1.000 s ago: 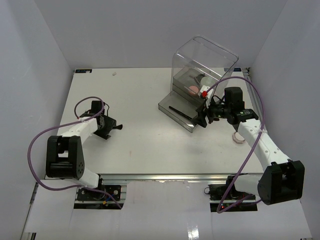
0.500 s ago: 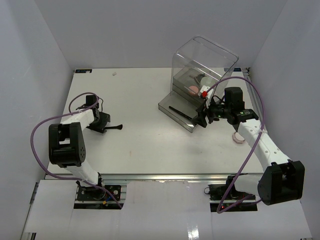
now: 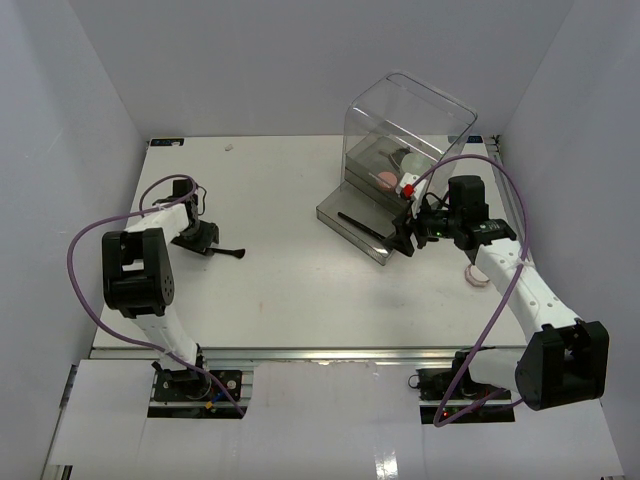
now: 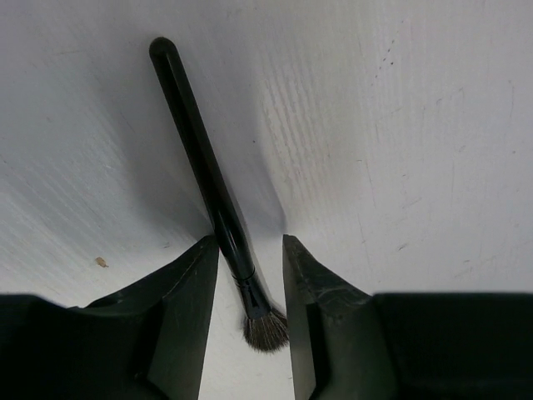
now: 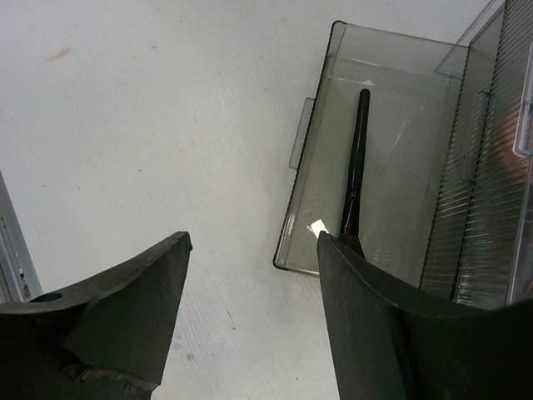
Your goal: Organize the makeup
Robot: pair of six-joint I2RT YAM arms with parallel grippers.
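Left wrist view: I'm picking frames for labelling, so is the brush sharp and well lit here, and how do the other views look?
Left wrist view: the brush is sharp, a soft shadow on its right; the left gripper is dark, nearly featureless. Right wrist view: ribbed plastic at the right edge blurs what lies behind. Top external view: even light, faint reflections on the clear box.

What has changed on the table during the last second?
The left arm's elbow swung forward, and the left claw shifted slightly left and narrowed around the black brush lying on the table, without clamping it yet. The right claw stayed open at the pulled-out drawer; the brush did not move.
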